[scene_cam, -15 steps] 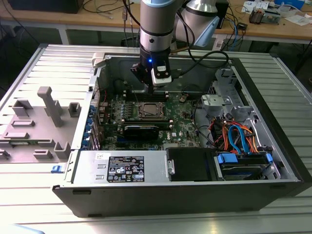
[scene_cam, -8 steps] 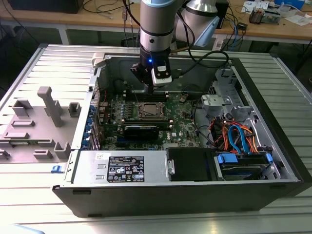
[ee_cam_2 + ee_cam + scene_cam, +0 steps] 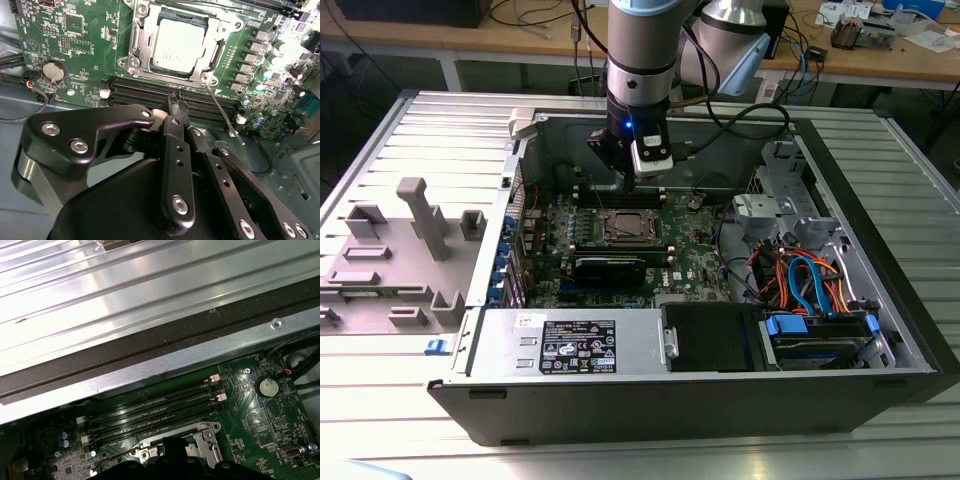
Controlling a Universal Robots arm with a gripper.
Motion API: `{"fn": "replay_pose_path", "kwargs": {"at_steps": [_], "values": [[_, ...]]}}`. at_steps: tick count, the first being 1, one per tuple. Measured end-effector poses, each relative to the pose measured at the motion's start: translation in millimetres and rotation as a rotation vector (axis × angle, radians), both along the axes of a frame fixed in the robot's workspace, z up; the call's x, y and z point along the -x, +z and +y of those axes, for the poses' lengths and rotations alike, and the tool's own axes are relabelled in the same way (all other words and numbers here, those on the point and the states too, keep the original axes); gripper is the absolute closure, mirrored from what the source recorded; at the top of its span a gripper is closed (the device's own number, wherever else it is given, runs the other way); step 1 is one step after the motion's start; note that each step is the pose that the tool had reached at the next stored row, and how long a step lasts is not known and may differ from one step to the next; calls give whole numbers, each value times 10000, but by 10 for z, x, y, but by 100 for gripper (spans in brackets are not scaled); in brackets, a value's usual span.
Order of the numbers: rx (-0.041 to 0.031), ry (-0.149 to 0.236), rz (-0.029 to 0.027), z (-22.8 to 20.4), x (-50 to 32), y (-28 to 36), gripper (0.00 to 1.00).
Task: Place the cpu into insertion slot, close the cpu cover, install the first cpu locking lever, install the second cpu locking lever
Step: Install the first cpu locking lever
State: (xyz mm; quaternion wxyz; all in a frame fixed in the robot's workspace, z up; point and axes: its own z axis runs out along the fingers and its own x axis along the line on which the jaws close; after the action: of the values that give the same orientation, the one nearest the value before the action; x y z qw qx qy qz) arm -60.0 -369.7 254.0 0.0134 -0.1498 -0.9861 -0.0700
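Seemingly the gripper (image 3: 176, 100) is closed, holding nothing; pushing the thin locking lever (image 3: 224, 112) off-centre could let it slip away.

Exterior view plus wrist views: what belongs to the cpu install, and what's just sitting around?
Job: cpu, seated; cpu cover, lying flat around it; insertion slot; locking lever, angled off the socket corner; tool.
Lying about: memory slots; coin cell; drive cables; power supply; grey fixture blocks, exterior view's left.
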Motion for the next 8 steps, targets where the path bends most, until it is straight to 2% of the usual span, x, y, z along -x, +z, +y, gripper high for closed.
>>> {"fn": "replay_pose_path", "kwargs": {"at_steps": [8], "values": [[-68, 124, 0, 0, 0, 0, 89]]}}
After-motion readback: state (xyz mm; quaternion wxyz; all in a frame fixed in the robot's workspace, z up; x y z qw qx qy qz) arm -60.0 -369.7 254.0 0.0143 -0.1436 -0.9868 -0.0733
